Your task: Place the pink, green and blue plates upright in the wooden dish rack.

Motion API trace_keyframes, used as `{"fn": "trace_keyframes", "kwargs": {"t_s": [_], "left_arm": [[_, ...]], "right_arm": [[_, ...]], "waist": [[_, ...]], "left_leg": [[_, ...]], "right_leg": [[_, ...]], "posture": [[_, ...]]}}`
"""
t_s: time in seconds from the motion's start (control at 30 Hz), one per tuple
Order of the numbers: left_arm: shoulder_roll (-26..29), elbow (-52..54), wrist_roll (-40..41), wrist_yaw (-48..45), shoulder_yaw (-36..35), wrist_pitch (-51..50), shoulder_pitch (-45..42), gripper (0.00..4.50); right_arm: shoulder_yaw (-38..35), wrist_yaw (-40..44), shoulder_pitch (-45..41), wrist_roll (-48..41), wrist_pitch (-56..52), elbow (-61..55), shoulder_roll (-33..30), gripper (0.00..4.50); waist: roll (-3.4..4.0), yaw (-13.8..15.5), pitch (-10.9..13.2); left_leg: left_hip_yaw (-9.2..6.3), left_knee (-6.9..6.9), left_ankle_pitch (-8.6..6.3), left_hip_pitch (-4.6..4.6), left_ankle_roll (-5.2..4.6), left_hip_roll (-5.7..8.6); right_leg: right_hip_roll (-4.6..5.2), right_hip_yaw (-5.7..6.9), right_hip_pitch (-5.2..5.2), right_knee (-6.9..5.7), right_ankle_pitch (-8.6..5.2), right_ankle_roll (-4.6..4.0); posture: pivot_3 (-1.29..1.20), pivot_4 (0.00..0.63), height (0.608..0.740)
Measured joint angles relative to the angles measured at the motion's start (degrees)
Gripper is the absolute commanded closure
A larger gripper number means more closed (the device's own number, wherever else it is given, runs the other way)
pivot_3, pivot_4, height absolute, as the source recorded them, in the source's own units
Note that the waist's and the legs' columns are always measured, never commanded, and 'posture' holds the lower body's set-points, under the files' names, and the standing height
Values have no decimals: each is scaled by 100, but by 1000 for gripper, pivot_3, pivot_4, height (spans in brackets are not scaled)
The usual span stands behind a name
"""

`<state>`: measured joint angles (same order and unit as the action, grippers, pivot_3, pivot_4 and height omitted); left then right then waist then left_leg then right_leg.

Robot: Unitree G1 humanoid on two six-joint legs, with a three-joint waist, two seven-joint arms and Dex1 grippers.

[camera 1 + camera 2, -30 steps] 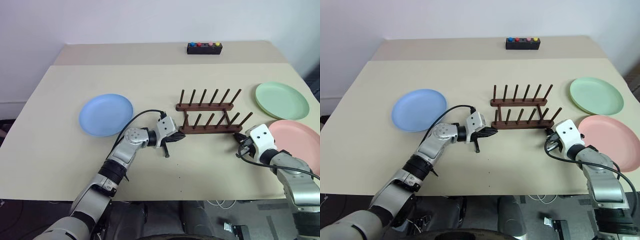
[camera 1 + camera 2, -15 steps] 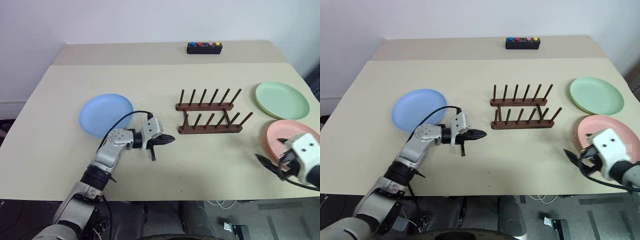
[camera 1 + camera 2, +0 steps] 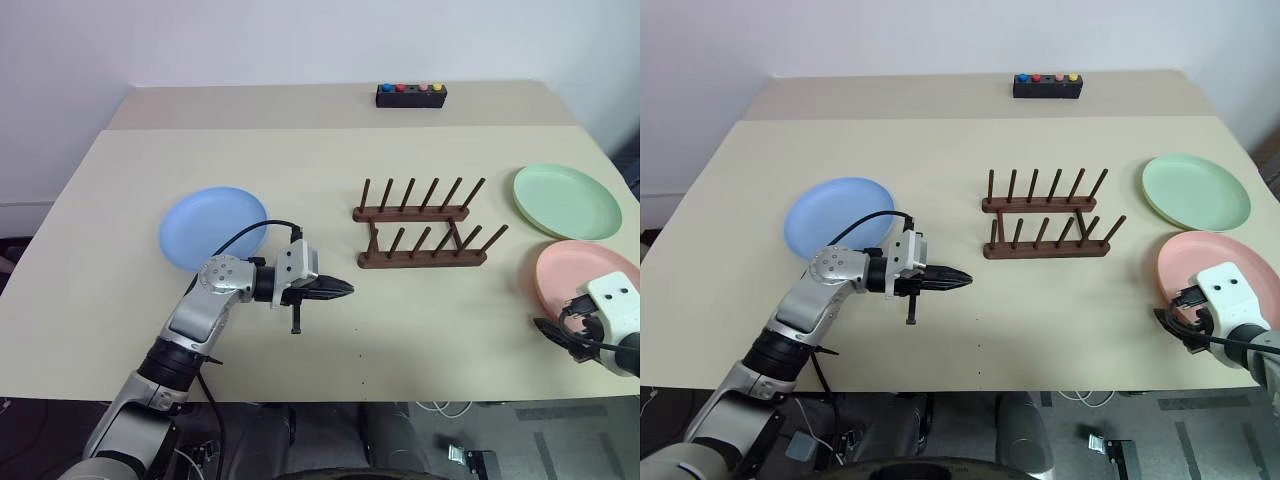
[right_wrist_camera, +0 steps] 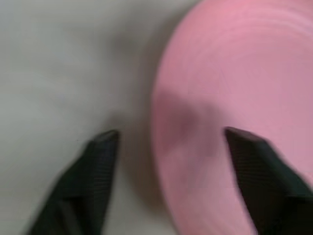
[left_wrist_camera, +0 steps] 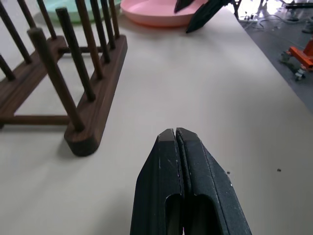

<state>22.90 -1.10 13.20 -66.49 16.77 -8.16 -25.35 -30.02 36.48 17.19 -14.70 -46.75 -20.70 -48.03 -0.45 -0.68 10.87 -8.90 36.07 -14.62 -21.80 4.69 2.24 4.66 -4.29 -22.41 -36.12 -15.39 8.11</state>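
Three round matte plates lie flat on my beige worktop (image 3: 90,300), none yet in the small dark brown wooden dish rack (image 3: 425,228) with its two rails of upright pegs, which stands empty at the centre. The light blue plate (image 3: 212,227) rests on my left; the pale mint green plate (image 3: 565,200) sits far right, with the salmon pink plate (image 3: 578,270) just in front of it, near the worktop's front edge. My right end effector (image 4: 171,171) hovers at the pink plate's near-left rim, its black fingers spread so that one is over the plate and the other over bare worktop; it pinches nothing. My left end effector (image 5: 178,142) is pressed together and empty, pointing toward the rack between it and the blue plate. I judge the step in hand to be the first pickup, the pink plate. The next move calls for lowering the spread fingers astride that rim, one under the edge, then closing firmly before lifting and tilting the plate upright.
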Motion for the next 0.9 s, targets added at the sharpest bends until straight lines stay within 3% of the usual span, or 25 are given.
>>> {"fn": "trace_keyframes", "kwargs": {"t_s": [0.13,0.17,0.4,0.63,0.73,0.9], "left_arm": [[9,6,-4,32,6,2,46,4500],[10,5,-5,36,9,4,48,4500],[-62,-71,-14,46,48,90,35,4500],[-113,-263,-21,5,67,246,-43,4500],[-113,-370,-23,-16,74,265,-128,4500],[-148,-462,-24,-59,87,304,-207,4500]], "right_arm": [[17,-130,59,16,-138,-174,55,4330],[-8,-175,63,31,-154,-289,76,4428],[-390,-294,533,65,-434,-1142,158,4428],[-1497,38,1080,212,-584,-1896,14,4428],[-1941,184,661,153,-543,-2091,-103,4428],[-1854,213,-1195,-381,226,-2111,-385,4428]], "waist": [[0,0,0],[0,0,0],[-1,14,0],[-1,-13,0],[-2,-17,1],[-3,-15,3]], "left_leg": [[0,3,0,-1,0,0],[0,4,0,-1,0,0],[-2,5,0,-9,0,1],[-1,5,0,-8,0,0],[0,6,0,-7,-1,-1],[1,0,0,-6,0,-4]], "right_leg": [[0,0,-1,0,0,0],[0,1,0,-1,0,0],[0,1,-3,1,-1,1],[-1,1,-5,1,-1,2],[-2,2,-3,0,-1,2],[-2,5,-4,0,0,1]], "posture": [[0,150,740],[0,150,740],[0,150,740],[0,150,740],[0,150,740],[0,150,740]]}}
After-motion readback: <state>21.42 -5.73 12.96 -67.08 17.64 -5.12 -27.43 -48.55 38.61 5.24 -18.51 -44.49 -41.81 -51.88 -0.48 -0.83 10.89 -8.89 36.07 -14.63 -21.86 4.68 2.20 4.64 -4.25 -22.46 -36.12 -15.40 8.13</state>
